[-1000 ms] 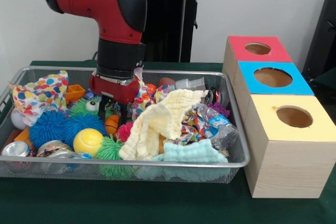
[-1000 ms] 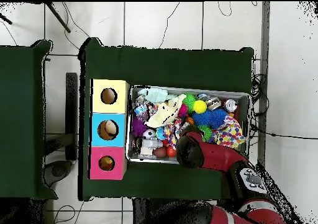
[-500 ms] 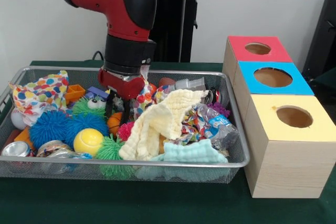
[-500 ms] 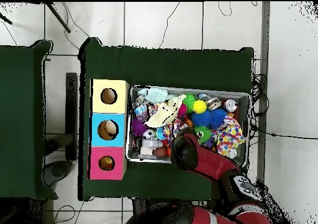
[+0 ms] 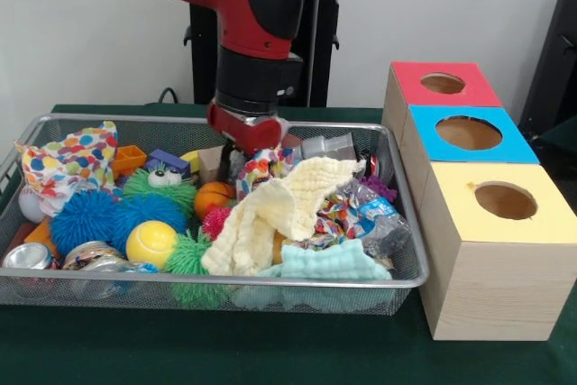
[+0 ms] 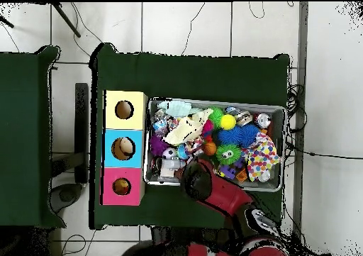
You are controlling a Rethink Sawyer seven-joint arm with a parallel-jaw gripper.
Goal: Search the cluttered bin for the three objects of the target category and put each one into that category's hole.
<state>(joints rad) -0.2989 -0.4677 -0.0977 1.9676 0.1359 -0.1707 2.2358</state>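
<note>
In the front view, the searching step is judged to be in hand: the wire bin (image 5: 36,123) is being shown full across the left and centre of the frame, and nothing is being carried toward the holes. The target category is not being made plain, so the task's things cannot be singled out among the clutter. The arm (image 5: 257,15) is being held down from the top centre, its wrist upright over the bin's far middle, with the gripper (image 5: 242,155) sunk behind a patterned wrapper (image 5: 261,169); whether the jaws are open or closed cannot be told. Next, a candidate is judged to need exposing and a clear grasp. The red box (image 5: 442,86), blue box (image 5: 469,134) and yellow box (image 5: 505,203) are being shown in a row at the right.

In the overhead view, the arm (image 6: 220,193) is being seen reaching from the bottom over the bin's (image 6: 273,186) lower edge, beside the green table (image 6: 191,76).
</note>
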